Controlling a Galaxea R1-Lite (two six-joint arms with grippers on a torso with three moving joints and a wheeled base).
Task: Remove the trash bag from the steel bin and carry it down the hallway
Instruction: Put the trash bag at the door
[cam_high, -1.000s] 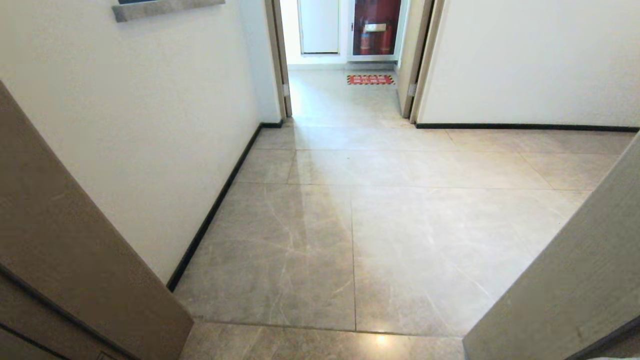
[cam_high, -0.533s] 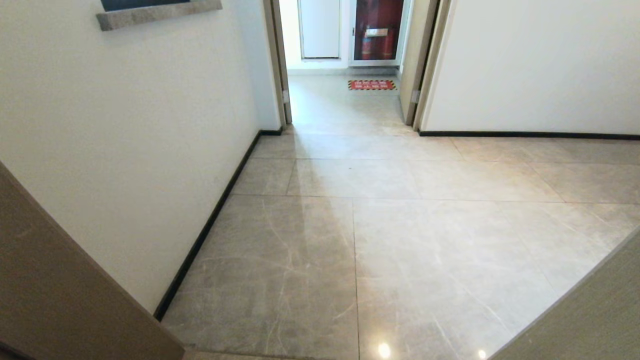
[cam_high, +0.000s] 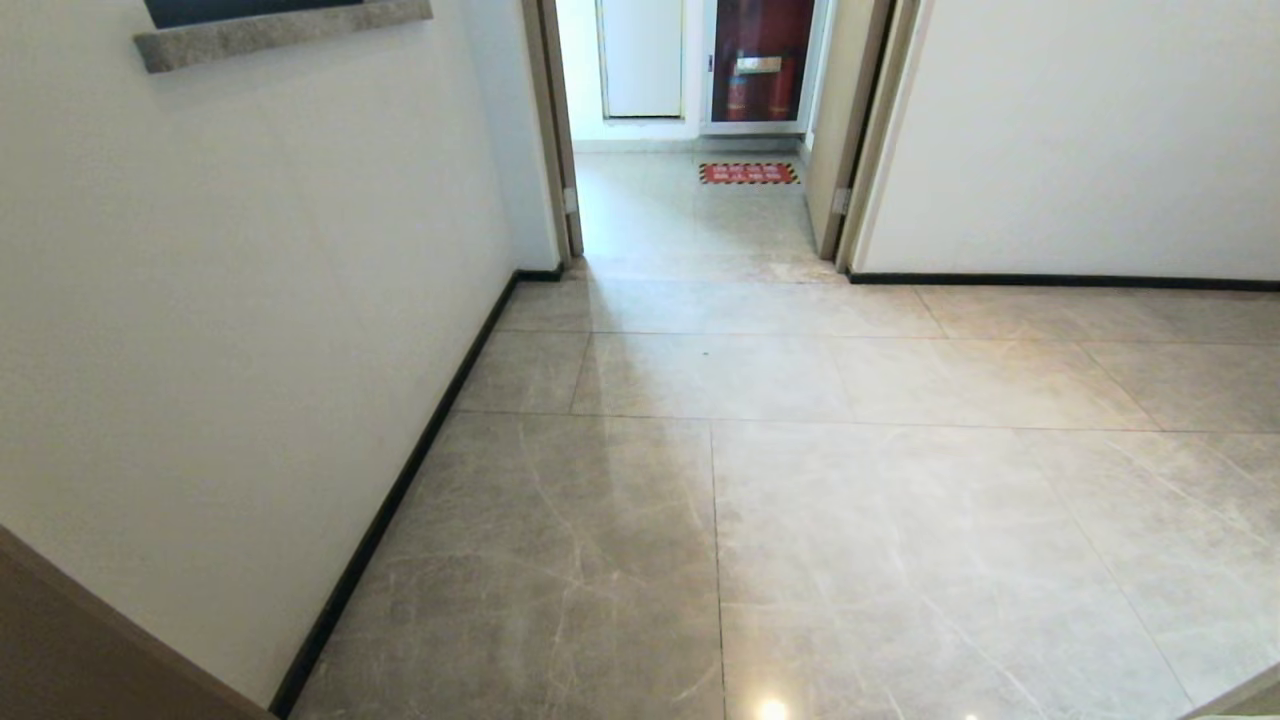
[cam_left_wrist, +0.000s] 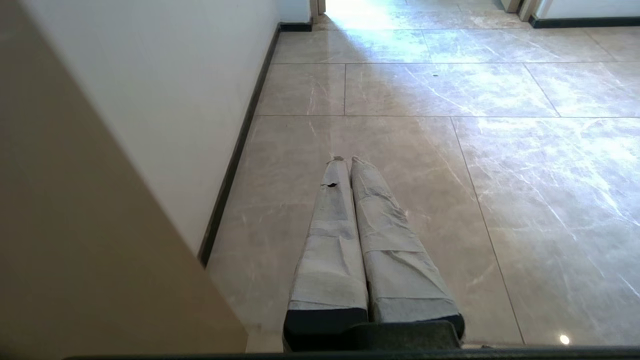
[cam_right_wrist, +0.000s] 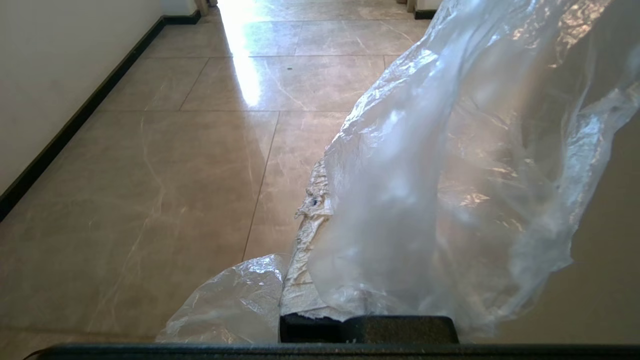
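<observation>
The trash bag (cam_right_wrist: 450, 165), clear and crinkly, drapes over my right gripper (cam_right_wrist: 320, 200) in the right wrist view and hides most of it. The gripper is shut on the bag, and one taped finger (cam_right_wrist: 307, 235) shows at the bag's edge. A loose fold of the plastic (cam_right_wrist: 230, 300) hangs lower, beside the gripper's base. My left gripper (cam_left_wrist: 346, 160) is shut and empty, held above the tiles close to the left wall. The hallway floor (cam_high: 800, 480) of glossy grey-beige tiles stretches ahead. The steel bin is out of view, and neither arm shows in the head view.
A white wall (cam_high: 250, 300) with a dark baseboard (cam_high: 400, 480) runs along the left, with a brown door frame edge (cam_high: 60, 640) at the lower left. Ahead is an open doorway (cam_high: 690, 220), a red floor mat (cam_high: 748, 173) and a red cabinet (cam_high: 760, 70). Another white wall (cam_high: 1080, 140) stands at the right.
The whole head view has shifted forward: the door frames at both lower corners have slid almost out of view and the far doorway is nearer. The camera moved, not the things.
</observation>
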